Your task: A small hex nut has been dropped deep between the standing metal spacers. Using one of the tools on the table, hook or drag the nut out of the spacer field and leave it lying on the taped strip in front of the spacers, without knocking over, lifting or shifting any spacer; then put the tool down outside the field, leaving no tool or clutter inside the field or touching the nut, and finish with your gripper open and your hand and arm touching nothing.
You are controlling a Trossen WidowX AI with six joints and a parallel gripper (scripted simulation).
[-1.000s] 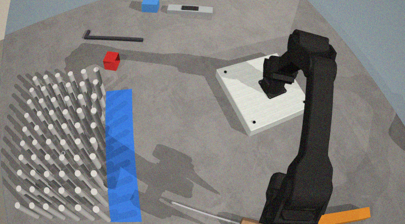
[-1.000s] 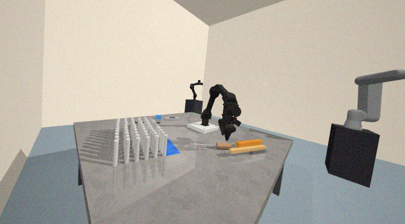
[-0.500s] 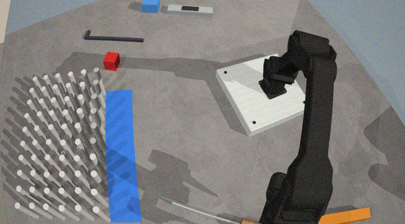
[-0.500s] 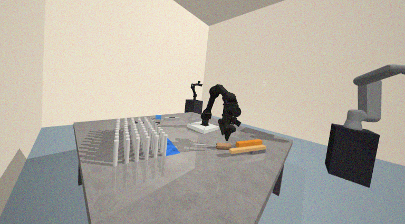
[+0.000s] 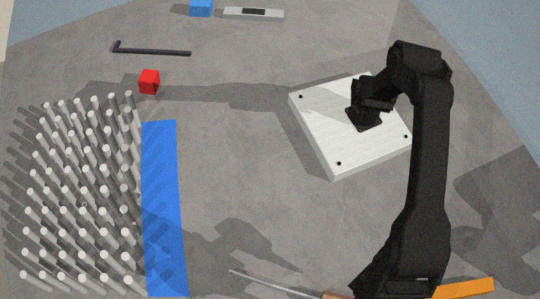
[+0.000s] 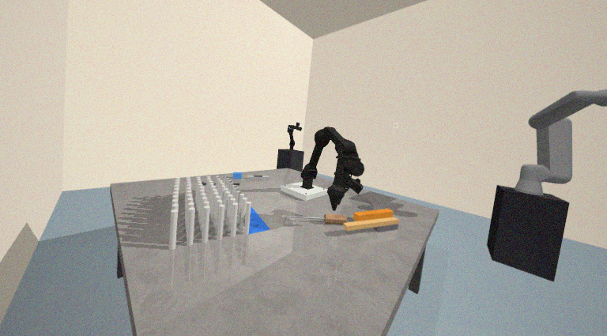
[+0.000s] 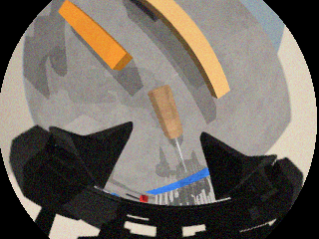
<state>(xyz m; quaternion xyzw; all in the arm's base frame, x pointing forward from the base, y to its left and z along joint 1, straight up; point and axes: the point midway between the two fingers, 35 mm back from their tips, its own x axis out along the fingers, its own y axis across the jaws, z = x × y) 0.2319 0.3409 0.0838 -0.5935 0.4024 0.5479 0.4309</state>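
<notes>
The small hex nut (image 5: 84, 204) shows between the standing spacers (image 5: 128, 279) (image 6: 173, 229); it is not discernible in the other views. The spacers stand upright. The blue taped strip (image 5: 163, 176) (image 6: 257, 223) (image 7: 186, 184) lies in front of them, with no nut visible on it. A tool with a wooden handle (image 5: 336, 295) (image 6: 335, 219) (image 7: 167, 111) and a thin metal shaft lies on the table, outside the field. A black L-shaped hook (image 5: 155, 52) lies beyond the red cube. My gripper (image 6: 333, 209) (image 7: 167, 130) is open and empty above the wooden handle; the arm hides it in the top view.
An orange bar (image 5: 463, 288) (image 6: 373, 214) (image 7: 97, 37) and a light wooden bar (image 6: 371, 224) (image 7: 201, 50) lie beyond the handle. A red cube (image 5: 148, 81) is near the field's far corner. A blue block (image 5: 200, 7) and grey bar (image 5: 271, 14) lie at the back. The arm stands on a white base plate (image 5: 326, 136).
</notes>
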